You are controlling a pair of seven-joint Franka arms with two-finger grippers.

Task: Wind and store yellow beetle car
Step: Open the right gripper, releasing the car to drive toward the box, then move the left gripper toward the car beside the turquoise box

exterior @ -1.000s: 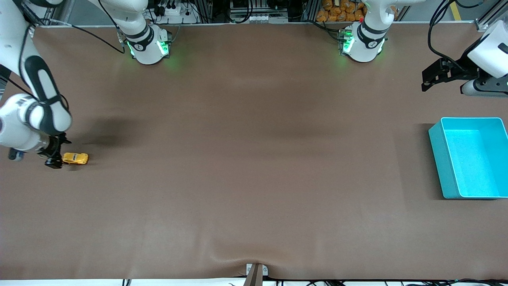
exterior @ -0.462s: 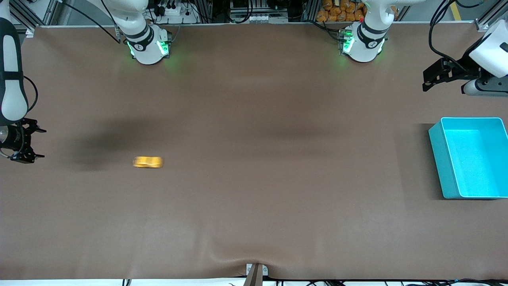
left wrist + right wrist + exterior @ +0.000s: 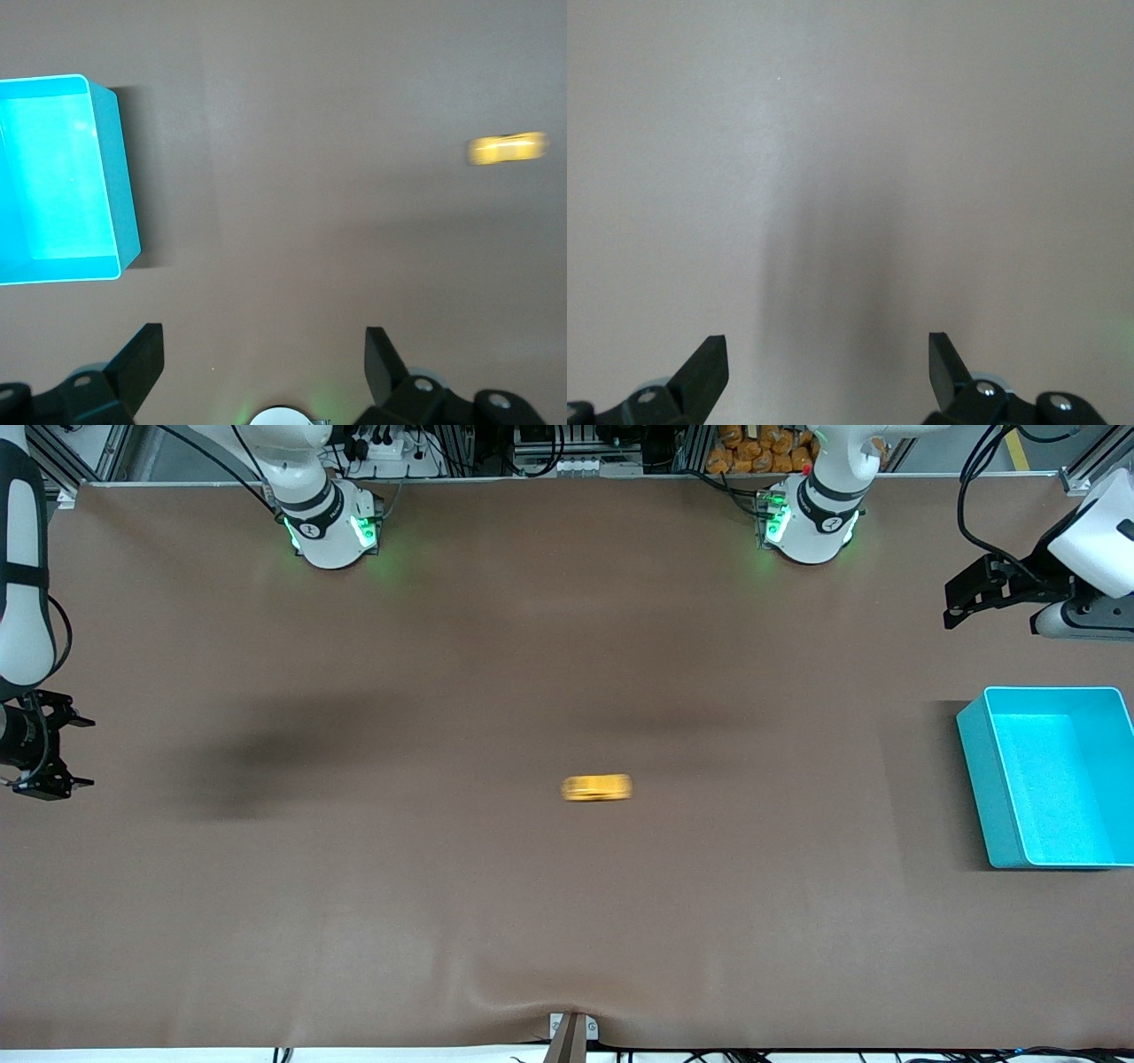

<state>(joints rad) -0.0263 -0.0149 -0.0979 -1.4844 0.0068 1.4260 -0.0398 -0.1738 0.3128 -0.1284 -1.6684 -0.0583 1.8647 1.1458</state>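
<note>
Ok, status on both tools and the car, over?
Both tools open, empty: right tool at its table end, left tool above the bin. Car mid-table, loose, blurred. Nothing between car and bin.

My right gripper (image 3: 60, 751) hangs over the bare table at my right arm's end, its 2 fingers spread wide and empty. My left gripper (image 3: 955, 601) waits at my left arm's end, raised, fingers (image 3: 142, 359) wide apart, holding nothing.

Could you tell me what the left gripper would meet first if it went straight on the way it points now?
Probably only the bare table. The open left gripper points down between the turquoise bin and the yellow beetle car; neither lies in its line, though depth is unclear.
</note>
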